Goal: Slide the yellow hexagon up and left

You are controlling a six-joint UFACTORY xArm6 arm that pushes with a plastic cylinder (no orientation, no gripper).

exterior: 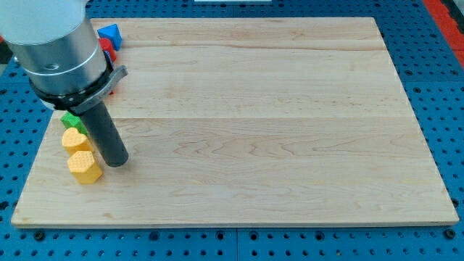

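Observation:
The yellow hexagon [85, 167] lies near the board's left edge, toward the view's bottom. My tip [116, 162] rests on the board just to the right of it, very close or touching. A yellow heart-shaped block [75, 140] sits just above the hexagon, left of the rod. A green block [70, 119] shows above the heart, partly hidden by the arm.
A blue block [109, 33] and a red block [106, 49] sit at the board's top left, partly hidden by the arm's grey body [54, 43]. The wooden board [275, 116] lies on a blue perforated table.

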